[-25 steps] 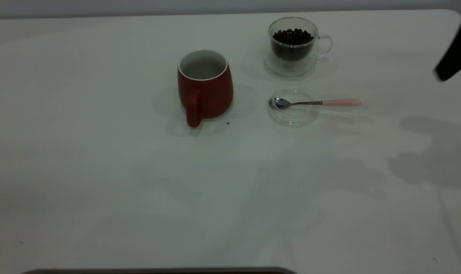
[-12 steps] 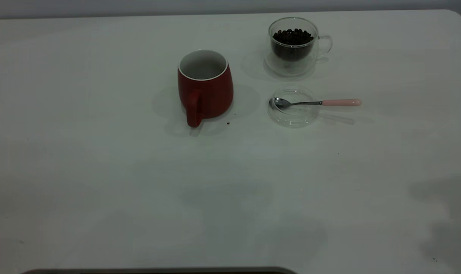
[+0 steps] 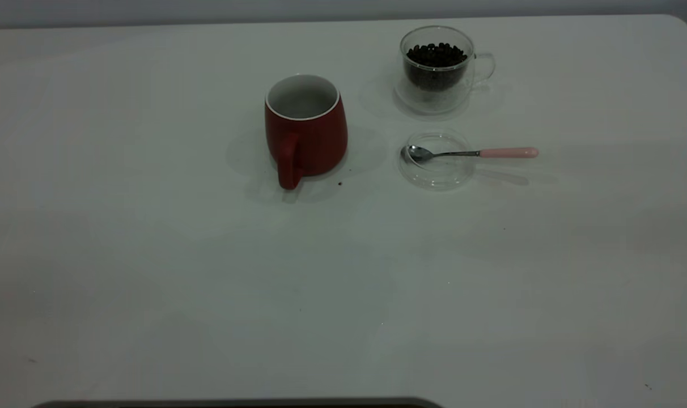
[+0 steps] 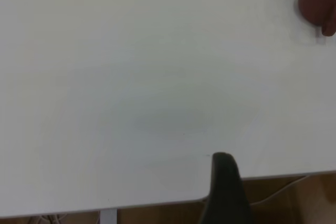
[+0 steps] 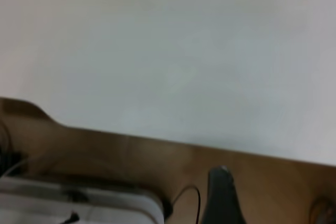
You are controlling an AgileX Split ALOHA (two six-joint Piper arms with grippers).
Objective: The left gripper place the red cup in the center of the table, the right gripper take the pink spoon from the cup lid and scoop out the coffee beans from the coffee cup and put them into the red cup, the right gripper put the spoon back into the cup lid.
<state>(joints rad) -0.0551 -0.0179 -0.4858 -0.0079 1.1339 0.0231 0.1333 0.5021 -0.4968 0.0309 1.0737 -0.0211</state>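
Exterior view: table [image 3: 151, 255] broad around red cup [image 3: 306, 133].

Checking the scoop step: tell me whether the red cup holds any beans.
Seemingly empty. The red cup stands upright; the exterior view shows only its bare white inside, though its bottom is hidden. The coffee beans sit in the coffee cup.

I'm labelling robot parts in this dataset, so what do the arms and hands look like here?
Little of them shows. The exterior view has no arm in it. In the left wrist view, the left hand appears only as one matte black, rounded finger, with no markings. In the right wrist view, the right hand is likewise a single dark, rounded finger, with a thin black cable looping beside it.
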